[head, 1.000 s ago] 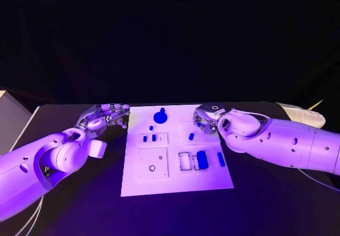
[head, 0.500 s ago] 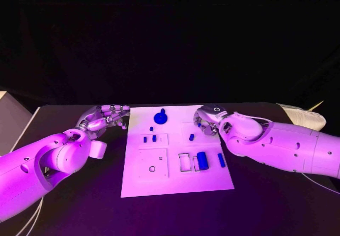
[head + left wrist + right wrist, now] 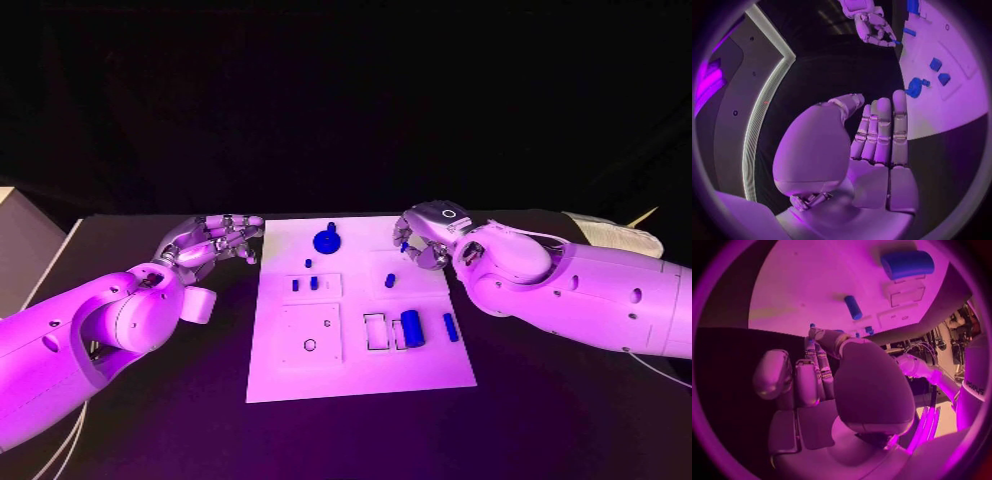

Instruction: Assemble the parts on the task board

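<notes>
Right hand (image 3: 423, 243) sits at about one o'clock from the middle of the white task board (image 3: 361, 375), and its fingertips seem to pinch a tiny blue part (image 3: 812, 326). Left hand (image 3: 214, 238) waits off the board at ten o'clock, fingers straight and close together, holding nothing. A big round blue part (image 3: 327, 240) lies at twelve o'clock. To do this well, the right hand should keep a soft, steady pinch and go slowly over the right hole before pushing down.
</notes>
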{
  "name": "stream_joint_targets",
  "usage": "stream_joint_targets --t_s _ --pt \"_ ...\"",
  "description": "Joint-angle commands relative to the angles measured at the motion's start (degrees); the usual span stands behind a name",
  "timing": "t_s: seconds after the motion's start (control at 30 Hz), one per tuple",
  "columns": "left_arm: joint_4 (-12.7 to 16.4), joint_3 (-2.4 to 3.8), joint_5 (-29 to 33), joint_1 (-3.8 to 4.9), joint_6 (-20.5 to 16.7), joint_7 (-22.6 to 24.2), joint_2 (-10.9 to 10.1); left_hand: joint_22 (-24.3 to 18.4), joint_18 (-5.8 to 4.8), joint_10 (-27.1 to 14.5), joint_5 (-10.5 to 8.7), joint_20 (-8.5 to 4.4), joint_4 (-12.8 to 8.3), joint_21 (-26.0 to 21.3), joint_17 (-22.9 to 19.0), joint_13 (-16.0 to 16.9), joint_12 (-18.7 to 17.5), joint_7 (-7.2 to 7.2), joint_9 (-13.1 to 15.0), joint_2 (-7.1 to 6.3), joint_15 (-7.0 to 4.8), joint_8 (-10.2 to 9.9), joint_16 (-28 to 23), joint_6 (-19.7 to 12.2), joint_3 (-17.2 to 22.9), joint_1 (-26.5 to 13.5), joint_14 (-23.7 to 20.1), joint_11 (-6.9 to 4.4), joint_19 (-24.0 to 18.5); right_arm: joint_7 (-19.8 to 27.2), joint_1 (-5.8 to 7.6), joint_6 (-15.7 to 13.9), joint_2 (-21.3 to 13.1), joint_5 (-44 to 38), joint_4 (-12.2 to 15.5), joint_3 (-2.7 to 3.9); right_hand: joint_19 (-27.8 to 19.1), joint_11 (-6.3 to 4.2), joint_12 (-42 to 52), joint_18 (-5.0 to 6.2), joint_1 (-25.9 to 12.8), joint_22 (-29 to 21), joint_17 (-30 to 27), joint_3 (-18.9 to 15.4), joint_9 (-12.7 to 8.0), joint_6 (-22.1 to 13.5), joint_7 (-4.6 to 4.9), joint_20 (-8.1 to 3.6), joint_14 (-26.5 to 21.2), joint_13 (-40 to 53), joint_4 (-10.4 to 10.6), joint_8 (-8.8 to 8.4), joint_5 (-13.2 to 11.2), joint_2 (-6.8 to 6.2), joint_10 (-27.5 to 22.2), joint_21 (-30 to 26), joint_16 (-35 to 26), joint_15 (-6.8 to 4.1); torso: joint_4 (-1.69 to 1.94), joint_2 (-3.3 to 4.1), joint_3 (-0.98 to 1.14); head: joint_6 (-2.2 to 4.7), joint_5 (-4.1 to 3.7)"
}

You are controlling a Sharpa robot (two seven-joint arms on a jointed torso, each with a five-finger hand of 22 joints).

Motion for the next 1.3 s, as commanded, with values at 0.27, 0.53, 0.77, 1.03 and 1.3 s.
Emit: stream_joint_targets --t_s 0.27,0.53,0.77,1.03,1.3 --pt "0.22 0.05 0.98 -0.01 0.44 0.31 0.50 -0.08 0.41 -0.46 0.00 0.07 -0.13 -0.33 -0.10 -0.08 0.11 0.09 0.11 -0.13 -0.18 -0.09 -0.36 0.04 -0.20 0.58 -0.23 -0.08 0.38 0.65 -0.99 -1.17 1.50 1.53 7.12 -0.06 -0.31 -1.92 0.91 -0.92 -0.19 -0.07 -0.06 0.09 0.07 0.47 0.00 -0.06 2.55 1.86 -0.24 0.27 0.09 0.31 3.56 0.22 0.16 -0.44 -0.03 -0.12 -0.06 0.07 0.91" --pt "0.47 0.04 1.25 -0.04 0.19 0.38 0.89 -0.10 0.41 -0.47 0.00 0.06 -0.13 -0.35 -0.12 -0.09 0.12 0.08 0.13 -0.12 -0.18 -0.07 -0.38 0.07 -0.24 0.60 -0.23 -0.08 0.40 0.87 -2.83 -0.30 4.64 0.61 9.56 -0.70 -0.33 -1.92 0.88 -0.92 -0.20 -0.09 -0.11 0.12 0.08 0.46 0.00 -0.06 2.54 1.88 -0.29 0.26 0.12 0.29 3.53 0.20 0.13 -0.44 -0.04 -0.42 -0.16 -0.46 2.15" --pt "0.66 0.03 1.29 -0.05 0.19 0.31 1.17 -0.12 0.41 -0.46 0.00 0.06 -0.14 -0.38 -0.15 -0.09 0.12 0.06 0.15 -0.10 -0.17 -0.04 -0.40 0.13 -0.28 0.62 -0.23 -0.09 0.42 1.16 -4.40 0.43 7.27 0.23 8.35 -1.37 -0.32 -1.90 0.84 -0.93 -0.23 -0.01 -0.09 0.14 0.08 0.43 0.02 -0.07 2.54 1.88 -0.32 0.24 0.14 0.27 3.49 0.27 0.16 -0.44 0.06 -0.31 -0.18 -0.70 2.60" --pt "0.91 0.03 1.30 -0.05 0.34 0.06 1.14 -0.12 0.41 -0.46 0.00 0.06 -0.14 -0.38 -0.15 -0.09 0.12 0.06 0.15 -0.10 -0.17 -0.04 -0.40 0.13 -0.28 0.62 -0.23 -0.09 0.42 1.77 -5.22 0.62 9.41 0.29 6.65 -1.97 -0.36 -1.85 0.72 -0.93 -0.33 -0.01 -0.21 0.22 0.08 0.34 0.08 -0.07 2.52 1.91 -0.38 0.18 0.26 0.27 3.37 0.27 0.11 -0.42 -0.08 -0.27 -0.12 -1.18 2.54" --pt "1.03 0.03 1.30 -0.05 0.43 -0.03 1.14 -0.14 0.41 -0.46 0.00 0.06 -0.12 -0.41 -0.17 -0.10 0.13 0.04 0.18 -0.08 -0.17 0.00 -0.41 0.20 -0.32 0.62 -0.23 -0.09 0.44 1.90 -6.12 0.54 10.73 0.13 5.70 -2.25 -0.36 -1.84 0.67 -0.94 -0.35 0.09 -0.20 0.29 0.08 0.30 0.10 -0.07 2.52 1.92 -0.43 0.15 0.36 0.29 3.32 0.34 0.14 -0.41 0.09 -0.18 -0.14 -1.74 2.49"
